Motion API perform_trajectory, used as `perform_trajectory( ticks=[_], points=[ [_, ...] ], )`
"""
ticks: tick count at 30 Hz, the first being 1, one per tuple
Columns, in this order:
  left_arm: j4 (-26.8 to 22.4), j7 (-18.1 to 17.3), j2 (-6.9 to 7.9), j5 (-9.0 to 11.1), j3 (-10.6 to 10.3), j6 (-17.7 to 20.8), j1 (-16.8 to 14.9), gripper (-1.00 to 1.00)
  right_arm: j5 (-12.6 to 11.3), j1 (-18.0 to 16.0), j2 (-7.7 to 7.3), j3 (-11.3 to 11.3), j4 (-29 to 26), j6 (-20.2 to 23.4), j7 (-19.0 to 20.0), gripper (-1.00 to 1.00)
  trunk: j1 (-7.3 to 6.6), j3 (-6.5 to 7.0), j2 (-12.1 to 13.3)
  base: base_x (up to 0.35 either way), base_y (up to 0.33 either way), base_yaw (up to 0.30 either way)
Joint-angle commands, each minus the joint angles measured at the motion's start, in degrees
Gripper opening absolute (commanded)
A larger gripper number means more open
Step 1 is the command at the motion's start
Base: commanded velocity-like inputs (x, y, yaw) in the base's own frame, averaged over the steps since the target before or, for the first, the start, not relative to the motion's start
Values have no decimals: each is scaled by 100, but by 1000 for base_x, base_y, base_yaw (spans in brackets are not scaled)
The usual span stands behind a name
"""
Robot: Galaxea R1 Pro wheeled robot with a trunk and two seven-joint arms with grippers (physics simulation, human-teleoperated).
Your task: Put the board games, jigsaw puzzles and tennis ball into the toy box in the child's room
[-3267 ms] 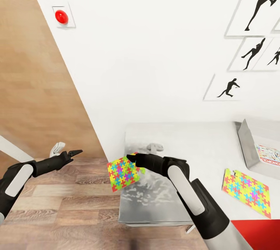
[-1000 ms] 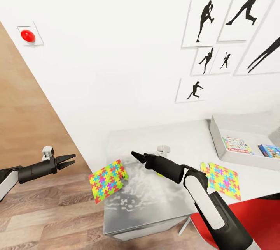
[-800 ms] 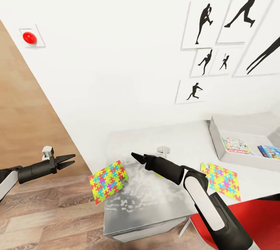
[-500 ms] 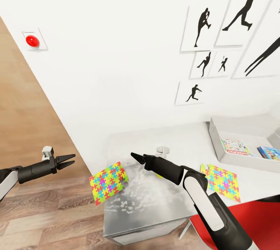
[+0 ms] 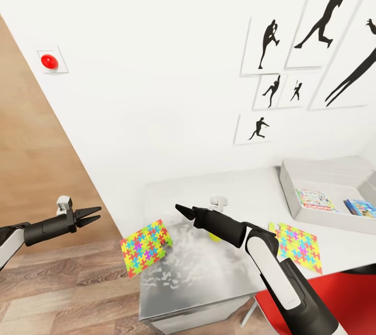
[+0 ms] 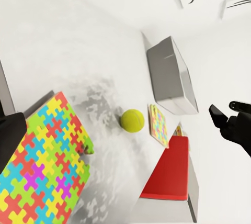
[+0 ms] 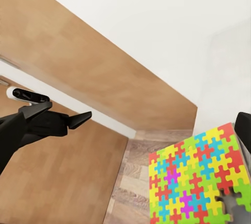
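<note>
Jigsaw puzzle [image 5: 145, 248]: thin square, multicoloured interlocking pieces.

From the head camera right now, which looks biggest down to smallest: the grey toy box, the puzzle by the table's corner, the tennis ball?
1. The toy box, though partly cut off.
2. The puzzle.
3. The tennis ball, half hidden behind the right arm.

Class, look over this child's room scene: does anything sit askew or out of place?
Yes. One jigsaw puzzle sits tilted at the table corner, overhanging the edge above the floor. The other puzzle lies flat on the table, and the tennis ball rests between them.
</note>
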Motion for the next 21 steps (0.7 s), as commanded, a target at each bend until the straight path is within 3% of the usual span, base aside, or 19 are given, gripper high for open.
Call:
perform_trajectory(
  ticks=[1, 21],
  points=[
    [3, -1, 5, 44, -26, 38, -7, 100, 3, -6, -3, 1, -2, 20, 10, 100, 4, -1, -11, 0, 0, 0],
    [3, 1, 2, 44, -21, 31, -7, 100, 3, -6, 7, 8, -2, 18, 10, 100, 4, 188, -11, 0, 0, 0]
  ],
)
